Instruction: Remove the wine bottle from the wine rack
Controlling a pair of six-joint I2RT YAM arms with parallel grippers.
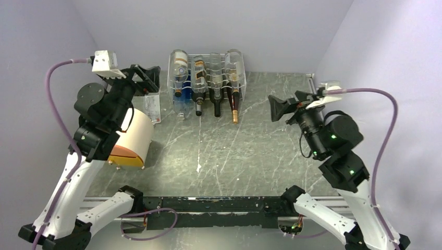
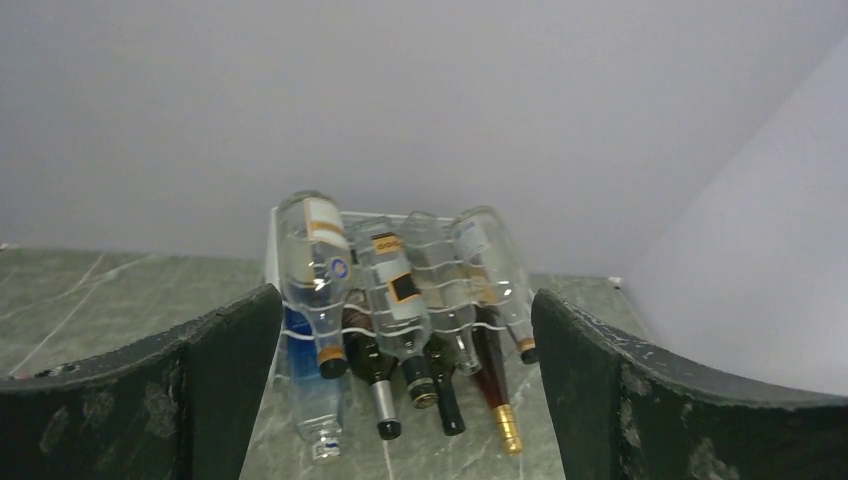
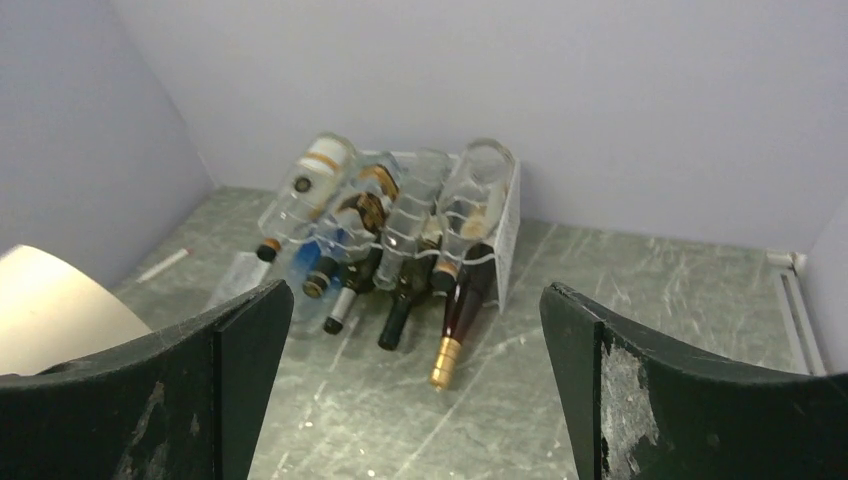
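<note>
The left gripper [image 1: 148, 78] and right gripper [image 1: 279, 108], both wide open and empty, hang well apart from the wine rack [image 3: 508, 235], where pulling the wine bottle [image 1: 233, 104] at its right end may drag out the neighbouring bottles [image 1: 216, 101]

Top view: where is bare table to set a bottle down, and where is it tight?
Widest bare patch: mid table, between the bottle necks, the cream drum and the arm bases. A second lies right of the wine rack, beyond the open right gripper. Tight: left of the rack, where the left gripper and drum crowd it.
</note>
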